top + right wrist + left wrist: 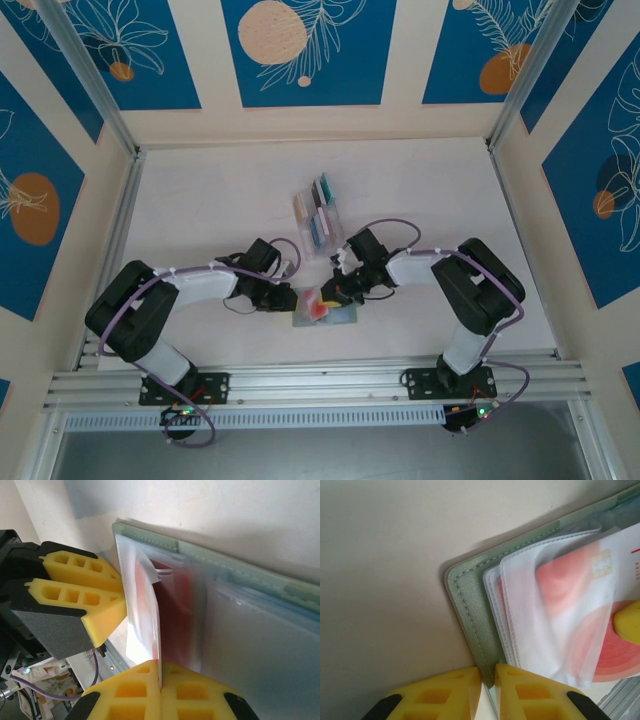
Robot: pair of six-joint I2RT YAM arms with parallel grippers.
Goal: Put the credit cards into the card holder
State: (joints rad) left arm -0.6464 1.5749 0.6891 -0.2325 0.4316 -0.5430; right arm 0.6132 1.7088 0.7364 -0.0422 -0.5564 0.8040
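The card holder [345,318] lies open on the table between the two arms, its sage green cover [470,605] under translucent pockets. My left gripper [488,672] is part open around the cover's edge at the holder's left side [290,298]. A white and red credit card [580,605] with a chip sits partly inside a translucent pocket. My right gripper [160,667] is shut on that card [147,630], which stands edge-on between the yellow pads, over the holder [225,570]. The left gripper's fingers [85,590] show just left of the card.
A clear slotted rack [318,222] with several more cards stands just beyond the holder, mid-table. An aluminium rail [320,385] runs along the near edge by the arm bases. Blue patterned walls enclose the table on three sides.
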